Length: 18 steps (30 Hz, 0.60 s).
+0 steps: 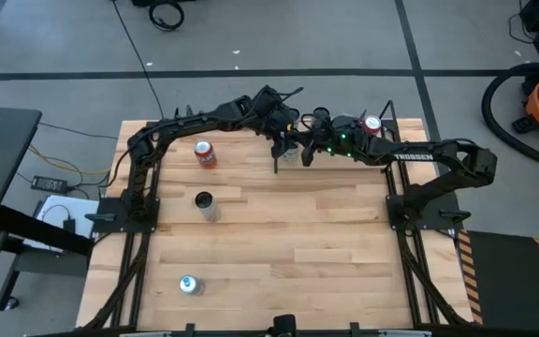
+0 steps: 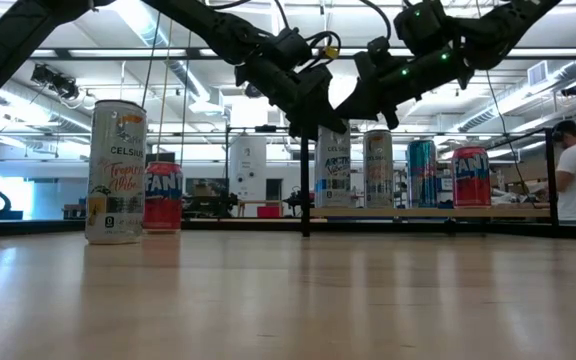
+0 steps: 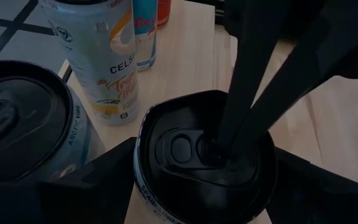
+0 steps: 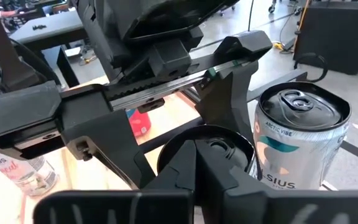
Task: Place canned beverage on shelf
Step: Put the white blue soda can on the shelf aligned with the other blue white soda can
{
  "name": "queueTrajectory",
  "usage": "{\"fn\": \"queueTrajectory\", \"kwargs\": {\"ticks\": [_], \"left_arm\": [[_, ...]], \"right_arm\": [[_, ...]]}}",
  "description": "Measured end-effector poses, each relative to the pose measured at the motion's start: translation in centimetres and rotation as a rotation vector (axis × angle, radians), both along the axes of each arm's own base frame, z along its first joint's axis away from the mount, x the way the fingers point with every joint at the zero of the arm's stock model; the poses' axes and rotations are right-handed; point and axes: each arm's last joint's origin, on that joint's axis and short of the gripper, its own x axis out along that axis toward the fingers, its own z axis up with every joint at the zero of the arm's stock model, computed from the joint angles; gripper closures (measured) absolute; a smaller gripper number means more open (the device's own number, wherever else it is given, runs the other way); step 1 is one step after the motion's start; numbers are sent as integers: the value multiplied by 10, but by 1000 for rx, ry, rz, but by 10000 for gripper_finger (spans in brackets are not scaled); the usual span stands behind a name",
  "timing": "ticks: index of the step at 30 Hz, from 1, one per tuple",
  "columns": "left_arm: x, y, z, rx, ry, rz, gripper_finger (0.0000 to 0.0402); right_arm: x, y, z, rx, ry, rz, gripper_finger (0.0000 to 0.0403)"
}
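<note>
While gripped by left tool (image 4: pixel 185 124), black can (image 3: pixel 204 158), on shelf (image 3: pixel 185 68)

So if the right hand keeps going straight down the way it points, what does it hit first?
Probably the black can's lid: the right hand, shut, already points at its tab, while the left hand grips that can.

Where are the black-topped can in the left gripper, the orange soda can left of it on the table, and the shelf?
Black-topped can (image 3: pixel 191 152), left wrist view, on its dark lid by the tab.
Orange soda can (image 1: pixel 205 154), high view, on its side.
Shelf (image 2: pixel 438 212), low view, on the board's front edge.
</note>
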Motion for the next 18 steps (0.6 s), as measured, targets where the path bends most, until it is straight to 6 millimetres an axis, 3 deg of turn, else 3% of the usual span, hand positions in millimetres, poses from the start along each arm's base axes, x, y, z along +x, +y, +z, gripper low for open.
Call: {"fn": "queueTrajectory", "kwargs": {"ticks": [14, 18], "left_arm": [[-1, 1, 0, 47, 3, -29, 113], [-1, 1, 1, 23, 7, 12, 113]], "right_arm": [[-7, 4, 9, -6, -26, 20, 388], [-9, 9, 24, -45, -123, 42, 391]]}}
